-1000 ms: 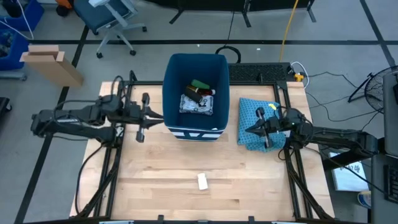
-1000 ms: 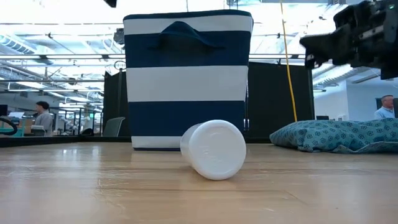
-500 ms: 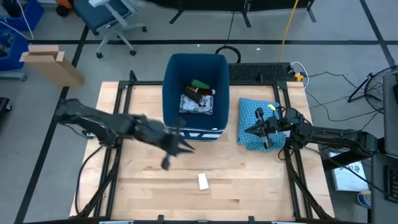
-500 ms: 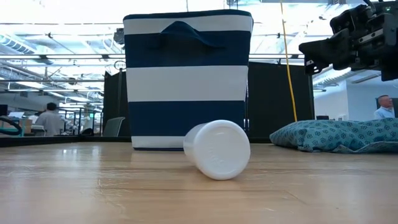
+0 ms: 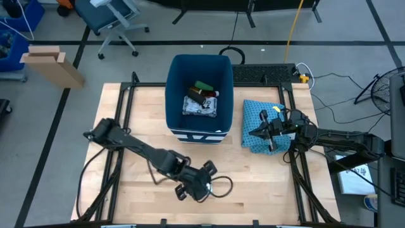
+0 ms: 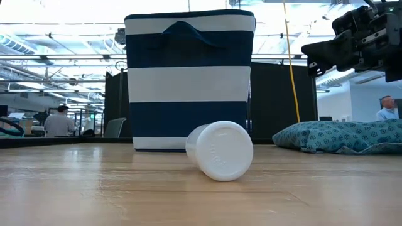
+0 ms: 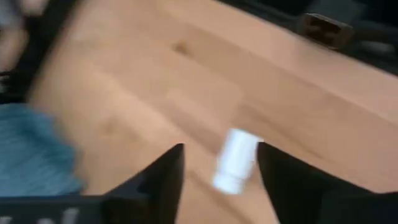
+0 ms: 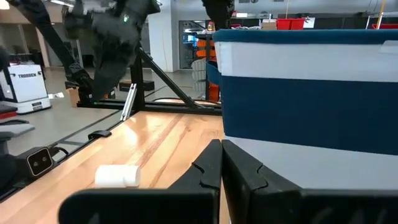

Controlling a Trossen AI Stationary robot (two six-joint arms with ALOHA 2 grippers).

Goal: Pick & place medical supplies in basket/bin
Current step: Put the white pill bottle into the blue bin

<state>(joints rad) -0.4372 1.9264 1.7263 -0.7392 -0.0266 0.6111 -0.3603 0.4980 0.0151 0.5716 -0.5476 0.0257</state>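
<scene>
The left claw [image 5: 197, 179] hangs open above the white tube [image 7: 236, 160], which lies on its side near the bench's [image 5: 266, 190] front edge. The right claw [image 5: 264, 133] is closed over the blue cloth [image 5: 254, 120], beside the bin [image 5: 175, 76].

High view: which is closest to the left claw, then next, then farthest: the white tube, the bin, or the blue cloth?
1. White tube: right under the left claw, near the table's front.
2. Bin: farther back, at the middle.
3. Blue cloth: farthest, on the right side.
</scene>
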